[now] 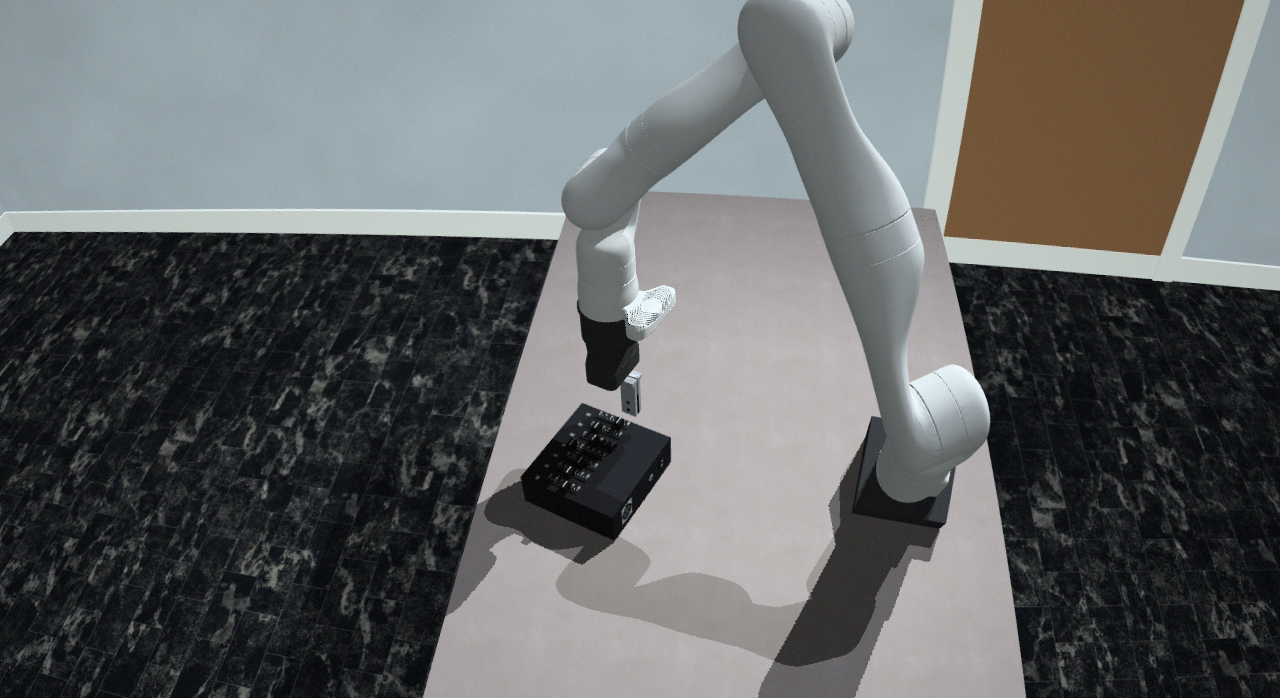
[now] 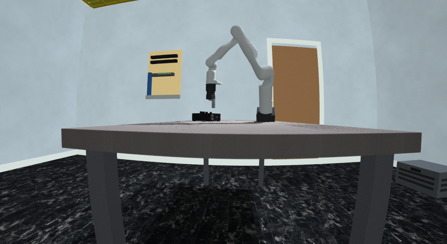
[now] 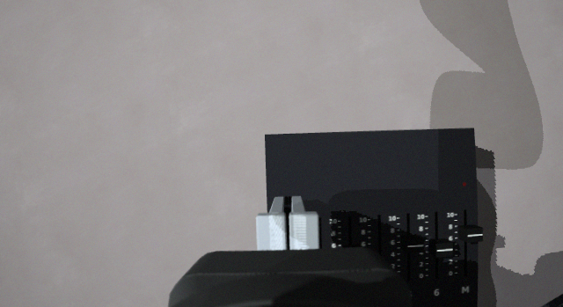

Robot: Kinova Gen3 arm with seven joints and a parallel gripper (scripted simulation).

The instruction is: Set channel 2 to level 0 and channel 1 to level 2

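Note:
The black lighting desk (image 1: 597,468) stands on its feet near the table's left edge; it also shows in the exterior view (image 2: 206,116) and the wrist view (image 3: 371,201). My gripper (image 1: 631,393) hangs a little above the desk's far end, fingers shut with nothing between them. In the wrist view the shut fingers (image 3: 288,230) sit over the desk's left side and hide the leftmost faders. Fader caps (image 3: 444,250) at the right stand at mid to high levels; the master cap (image 3: 471,233) is near 7.
The arm's base (image 1: 904,492) stands on the table to the right of the desk. The table's left edge (image 1: 501,443) runs close beside the desk. A grey box (image 2: 420,177) lies on the floor at the right.

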